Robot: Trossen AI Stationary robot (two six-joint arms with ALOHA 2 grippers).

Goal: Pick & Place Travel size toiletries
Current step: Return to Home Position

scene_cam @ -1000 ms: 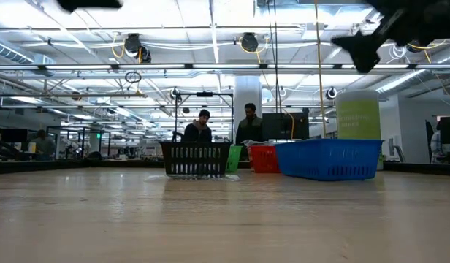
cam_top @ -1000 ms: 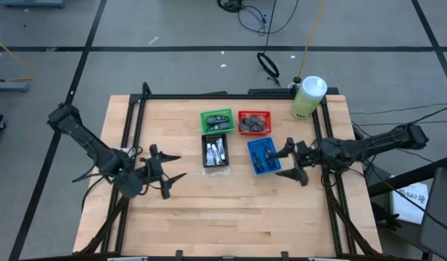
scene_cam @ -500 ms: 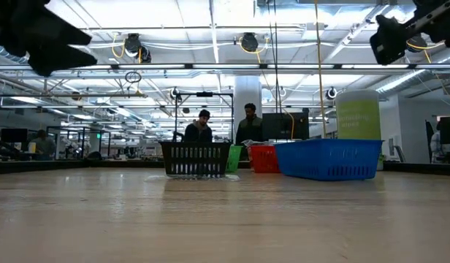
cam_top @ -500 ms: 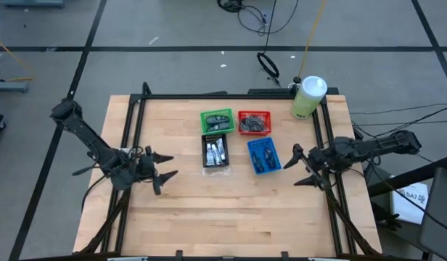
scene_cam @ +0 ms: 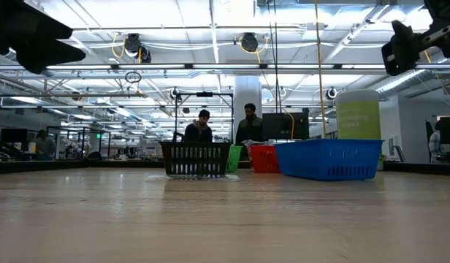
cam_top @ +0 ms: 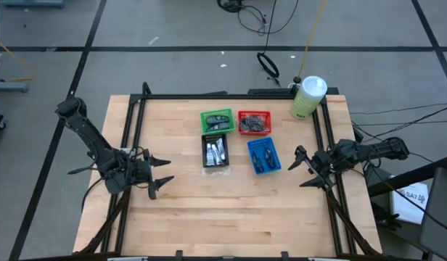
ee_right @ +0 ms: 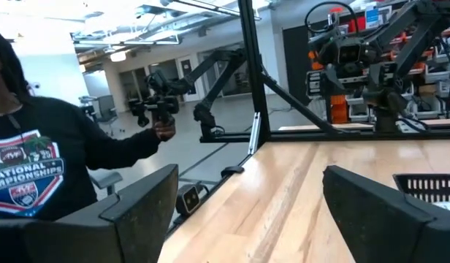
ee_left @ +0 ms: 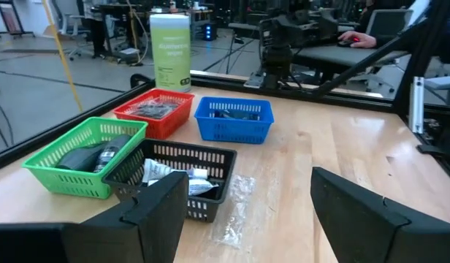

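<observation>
Left gripper [cam_top: 163, 172]: the fingers are spread and hold nothing, over the bare table [cam_top: 231, 217]. We see little hazard unless the arm sweeps low as it folds home.
Clear film [ee_left: 238, 208]: it lies on the wood between the left gripper and the bins. A low finger could drag it. We cannot tell what it is.
Black bin [cam_top: 204, 154]: this is the nearest bin ahead of the left gripper, with white tubes [ee_left: 161, 172] inside. A forward drift of the spread fingers could clip its wall and shove the whole cluster.
Green bin [ee_left: 60, 179]: it sits just beyond the black bin from the left gripper and holds black oval pieces [ee_left: 85, 155]. It would be pushed only if the black bin is.
Red bin [cam_top: 242, 114]: well apart from both grippers, with grey pieces [cam_top: 252, 125] inside. We judge it safe.
Blue bin [cam_top: 251, 148]: it is near the right gripper, off to one side of it, with dark packets [cam_top: 263, 154] inside. It is the likeliest bin to be knocked.
Pale-green bottle [cam_top: 308, 98]: it stands upright, off to one side of the right gripper. A wide elbow swing could topple it.
Right gripper [cam_top: 302, 167]: the fingers are spread and empty, by the table's side rail.
Person [ee_right: 35, 168]: they show beyond the table ahead of the right gripper. A reach inward would risk contact.
</observation>
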